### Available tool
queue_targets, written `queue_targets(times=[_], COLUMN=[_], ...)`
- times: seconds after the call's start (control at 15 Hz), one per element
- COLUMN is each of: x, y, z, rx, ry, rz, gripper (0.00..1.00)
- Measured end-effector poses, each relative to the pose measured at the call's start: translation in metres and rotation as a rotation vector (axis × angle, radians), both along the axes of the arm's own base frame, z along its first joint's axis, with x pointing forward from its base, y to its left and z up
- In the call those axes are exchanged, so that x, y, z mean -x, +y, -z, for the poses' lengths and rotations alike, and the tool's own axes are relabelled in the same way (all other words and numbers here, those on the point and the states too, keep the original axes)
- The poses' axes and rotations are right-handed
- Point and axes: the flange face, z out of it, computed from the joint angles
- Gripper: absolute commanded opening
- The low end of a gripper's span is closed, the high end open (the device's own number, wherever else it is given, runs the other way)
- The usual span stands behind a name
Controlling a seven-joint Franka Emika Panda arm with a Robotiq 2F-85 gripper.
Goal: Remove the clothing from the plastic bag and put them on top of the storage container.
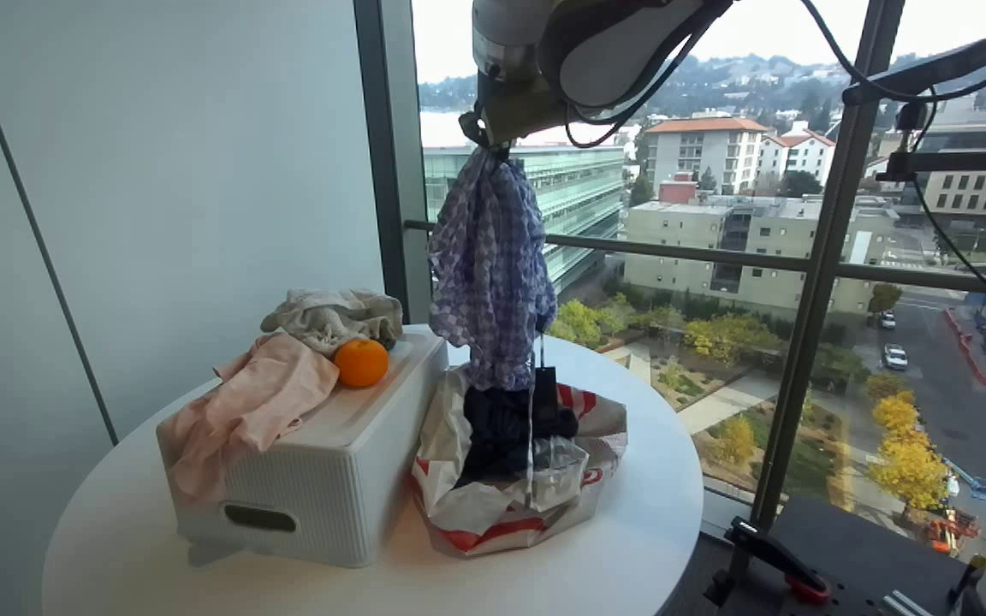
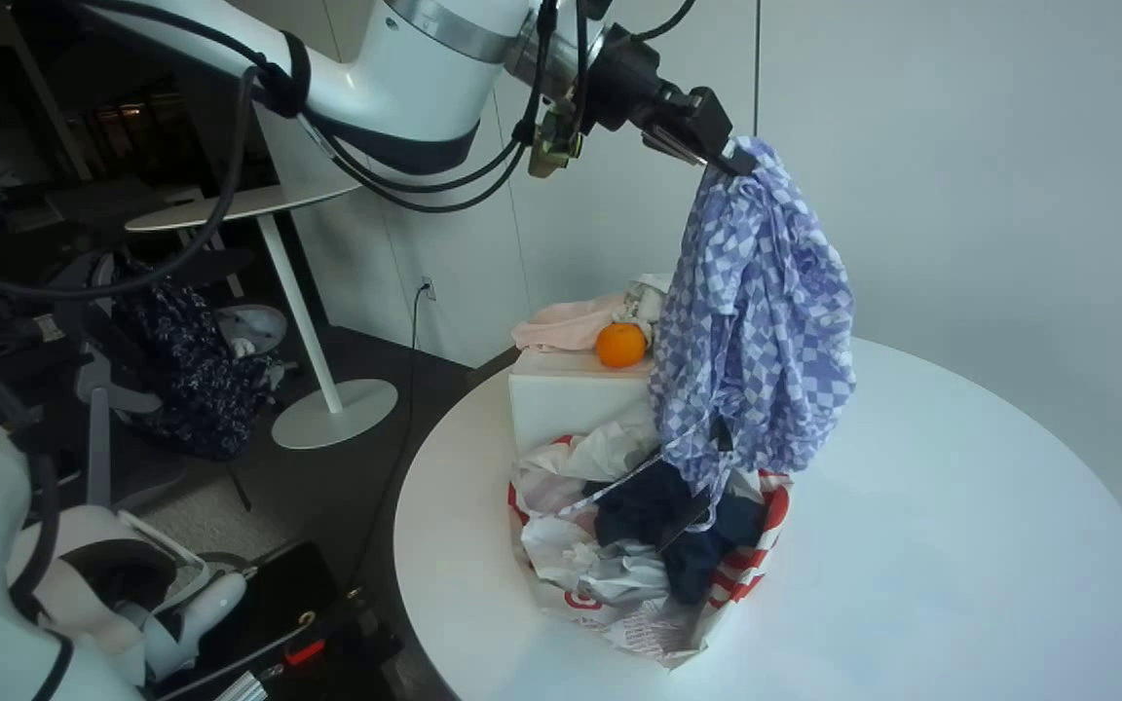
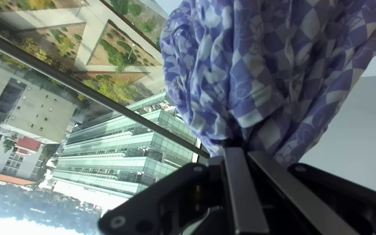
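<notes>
My gripper (image 3: 243, 151) is shut on a purple-and-white checked cloth (image 3: 256, 71), which hangs from the fingertips in both exterior views (image 1: 493, 257) (image 2: 756, 321). The cloth's lower end hangs over the open plastic bag (image 1: 497, 526), white with red marks, also seen in an exterior view (image 2: 571, 550). Dark navy clothing (image 1: 493, 441) remains inside the bag. A black tag (image 1: 546, 389) and a pale cord hang by the cloth's lower end. The white storage container (image 1: 313, 483) stands beside the bag. A pink cloth (image 1: 266, 385) and a beige-grey cloth (image 1: 330, 316) lie on its lid.
An orange (image 1: 362, 363) sits on the container lid beside the cloths. Everything stands on a round white table (image 2: 960, 506). A wall is behind the container, and a large window with a metal frame (image 1: 681, 250) is close to the table.
</notes>
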Motion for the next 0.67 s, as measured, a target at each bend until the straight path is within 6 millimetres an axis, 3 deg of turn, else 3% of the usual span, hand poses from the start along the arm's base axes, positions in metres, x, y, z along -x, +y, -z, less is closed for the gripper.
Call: queue_targets(times=[0.27,0.67], x=[-0.011,-0.027], y=[0.042,0.145], z=[-0.049,-0.066], rx=[0.02,-0.009], ry=[-0.129,-0.258], rz=[-0.029,-0.138], gripper=[0.01,0.01])
